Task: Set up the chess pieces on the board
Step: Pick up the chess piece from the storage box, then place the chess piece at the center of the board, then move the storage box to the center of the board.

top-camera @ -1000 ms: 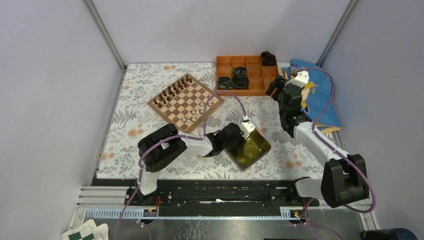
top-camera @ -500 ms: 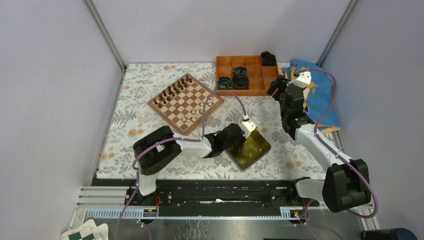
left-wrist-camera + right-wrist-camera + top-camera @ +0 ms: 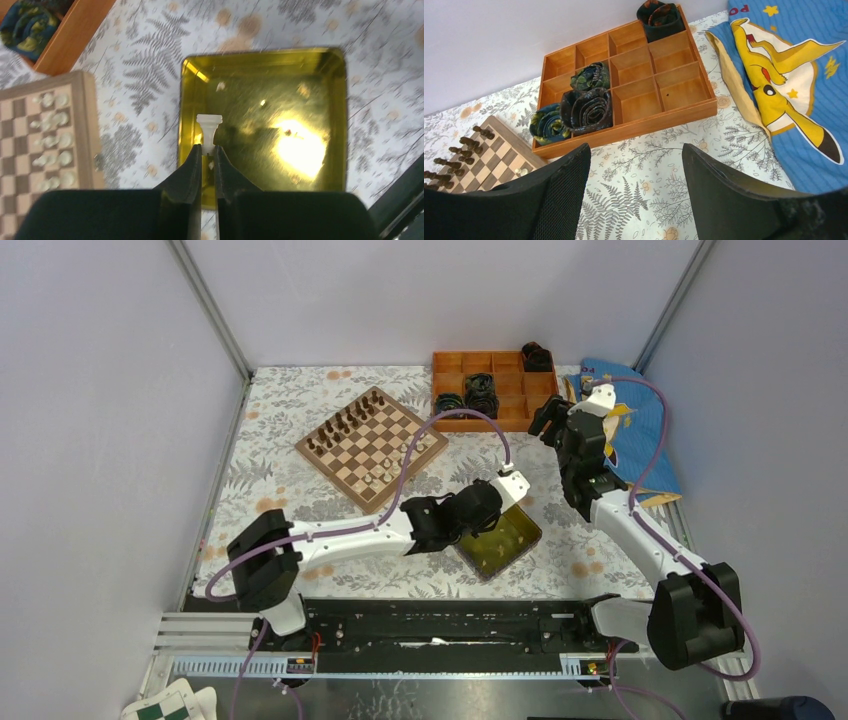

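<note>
Now | your left gripper (image 3: 208, 150) pinches a cream-white chess piece (image 3: 209, 126) by one end, over the yellow tray (image 3: 342, 107) | narrow hold: it may swivel or drop in transit | board (image 3: 88, 131) beyond: setting down could topple the set pieces (image 3: 52, 120) | right gripper (image 3: 636, 165) spread, empty

Top cam: high behind the arm bases (image 3: 287, 612), looking down, whole board (image 3: 371, 445) in frame. Left wrist: close, facing down, just right of board. Right wrist: farther right, low oblique toward back wall (image 3: 499, 30). All share board.
</note>
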Controlling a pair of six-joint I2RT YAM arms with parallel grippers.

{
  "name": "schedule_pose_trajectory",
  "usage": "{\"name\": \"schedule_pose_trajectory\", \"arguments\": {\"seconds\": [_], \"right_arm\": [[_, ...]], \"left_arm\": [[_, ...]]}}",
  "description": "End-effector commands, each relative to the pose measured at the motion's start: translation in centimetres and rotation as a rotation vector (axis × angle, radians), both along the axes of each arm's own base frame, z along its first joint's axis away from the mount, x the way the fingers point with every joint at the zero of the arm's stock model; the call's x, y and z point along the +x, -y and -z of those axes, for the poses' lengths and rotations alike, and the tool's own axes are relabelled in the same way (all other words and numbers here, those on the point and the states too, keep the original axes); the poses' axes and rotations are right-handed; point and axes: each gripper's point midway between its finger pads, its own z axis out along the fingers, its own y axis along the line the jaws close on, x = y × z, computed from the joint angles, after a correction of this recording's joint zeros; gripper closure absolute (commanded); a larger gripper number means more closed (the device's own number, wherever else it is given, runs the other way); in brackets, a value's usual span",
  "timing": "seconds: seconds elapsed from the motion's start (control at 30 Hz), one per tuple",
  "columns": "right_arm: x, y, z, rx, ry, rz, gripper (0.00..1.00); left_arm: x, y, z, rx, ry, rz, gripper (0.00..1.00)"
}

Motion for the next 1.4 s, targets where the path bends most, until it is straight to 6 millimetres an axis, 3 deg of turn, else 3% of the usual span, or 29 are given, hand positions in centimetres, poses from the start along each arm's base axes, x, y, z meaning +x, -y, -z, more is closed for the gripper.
{"name": "schedule_pose_trajectory", "arguments": {"seconds": [0.0,0.27,0.5,0.8,0.93,1.17,1.37], "right_arm": [[-0.1,-1.2,-3.5,0.019,0.076,-0.033,0.26],[-1.0,-2.9,-2.8,-0.003,0.050,-0.077,0.26],[-1.8,-4.2,-1.2,-0.015,0.017,-0.114,0.26],[-2.6,-3.5,-0.8,-0.042,0.016,-0.086,0.25],[-3.0,-4.4,0.0,-0.026,-0.023,-0.134,0.27],[-5.5,-9.3,3.3,-0.078,-0.147,-0.287,0.44],[-7.7,-10.6,6.1,-0.077,-0.227,-0.351,0.77]], "left_arm": [[-1.1,-5.2,0.3,0.271,0.004,-0.029,1.00],[-2.9,-10.4,1.1,0.555,-0.027,-0.083,1.00],[-4.9,-12.4,2.1,0.621,-0.113,-0.099,1.00],[-3.7,-14.6,3.8,0.696,-0.118,-0.148,1.00],[-3.3,-15.9,5.0,0.712,-0.172,-0.170,1.00],[-3.5,-17.1,6.2,0.725,-0.243,-0.172,1.00],[-3.5,-17.0,7.1,0.729,-0.271,-0.158,1.00]]}}
